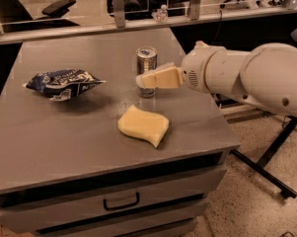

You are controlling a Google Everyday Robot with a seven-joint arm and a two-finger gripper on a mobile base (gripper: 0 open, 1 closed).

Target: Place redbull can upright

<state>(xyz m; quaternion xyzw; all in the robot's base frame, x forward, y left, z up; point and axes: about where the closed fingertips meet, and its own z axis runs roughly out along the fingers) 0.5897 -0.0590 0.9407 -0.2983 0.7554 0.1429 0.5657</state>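
Grey tabletop point(79, 137) carries the redbull can point(147, 59) upright on its base, as the task wants; the gripper point(149, 79) sits against the can's side, and whether it is clamped or released cannot be told.

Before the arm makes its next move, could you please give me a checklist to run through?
1. redbull can standing upright on the table: ok.
2. Can well inside the table edges: ok.
3. hand located: across the can's front, at mid-height: ok.
4. Hand let go of the can: cannot tell.
5. yellow sponge apart from the can: ok.
6. snack bag away from can and hand: ok.
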